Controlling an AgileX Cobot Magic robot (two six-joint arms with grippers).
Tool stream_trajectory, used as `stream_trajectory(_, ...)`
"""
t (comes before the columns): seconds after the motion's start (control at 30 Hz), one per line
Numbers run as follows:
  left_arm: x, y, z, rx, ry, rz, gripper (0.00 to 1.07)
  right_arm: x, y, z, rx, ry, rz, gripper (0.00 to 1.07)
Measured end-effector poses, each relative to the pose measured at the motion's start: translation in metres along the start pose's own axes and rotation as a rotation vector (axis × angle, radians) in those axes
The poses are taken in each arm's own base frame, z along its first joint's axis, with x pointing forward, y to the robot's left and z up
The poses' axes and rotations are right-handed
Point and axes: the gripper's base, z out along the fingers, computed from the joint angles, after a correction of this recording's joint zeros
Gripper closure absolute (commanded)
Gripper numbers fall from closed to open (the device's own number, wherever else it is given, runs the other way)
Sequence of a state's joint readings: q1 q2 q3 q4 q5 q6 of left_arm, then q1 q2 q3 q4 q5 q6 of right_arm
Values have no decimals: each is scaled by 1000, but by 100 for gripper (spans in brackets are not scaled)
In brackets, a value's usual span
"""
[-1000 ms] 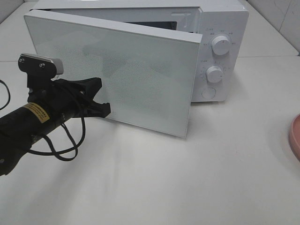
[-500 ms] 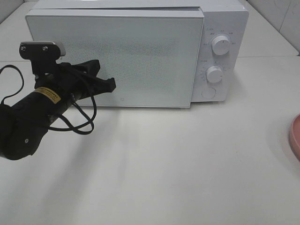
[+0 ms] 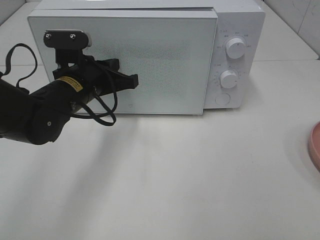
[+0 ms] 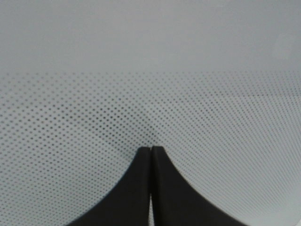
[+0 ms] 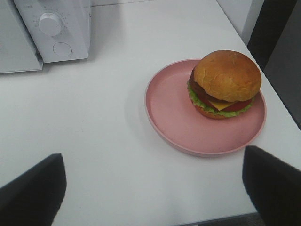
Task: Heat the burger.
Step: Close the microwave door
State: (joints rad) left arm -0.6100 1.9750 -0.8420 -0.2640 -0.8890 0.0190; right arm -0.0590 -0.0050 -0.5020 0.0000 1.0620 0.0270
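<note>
The burger (image 5: 225,82), an orange-brown bun over a green leafy layer, sits on the far side of a round pink plate (image 5: 174,113) in the right wrist view. My right gripper (image 5: 153,160) hovers open just short of the plate, holding nothing. In the exterior view only the plate's rim (image 3: 315,150) shows at the right edge; the burger and right arm are out of that view. The white microwave (image 3: 235,20) stands at the back with its door (image 3: 165,60) almost closed. My left gripper (image 3: 135,80) is shut, its tips (image 4: 151,149) against the door's dotted glass (image 4: 150,70).
Two round knobs (image 3: 235,47) (image 3: 228,79) and a round button (image 3: 223,99) sit on the microwave's right panel. A black cable (image 3: 102,117) loops under the left arm. The white table (image 3: 190,180) spreads in front of the microwave.
The microwave door has swung from partly open to almost closed. My shut left gripper moved right and toward the microwave with it, ending against the door.
</note>
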Motion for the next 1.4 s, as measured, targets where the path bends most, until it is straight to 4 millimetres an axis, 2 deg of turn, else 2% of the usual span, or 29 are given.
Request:
stream_trajectory(0.4, 0, -7, 12, 19, 19, 18, 107, 0, 0, 0, 0, 0, 0, 9)
stream_trajectory(0.67, 4, -28, 29, 82, 108, 42, 107, 0, 0, 0, 0, 0, 0, 9)
stream_trajectory(0.97, 0, -40, 40, 105, 97, 121, 107, 0, 0, 0, 0, 0, 0, 9)
stream_trajectory(1.3, -4, -55, 40, 96, 86, 70, 107, 0, 0, 0, 0, 0, 0, 9)
stream_trajectory(1.4, -11, -61, 38, 91, 92, 33, 107, 0, 0, 0, 0, 0, 0, 9)
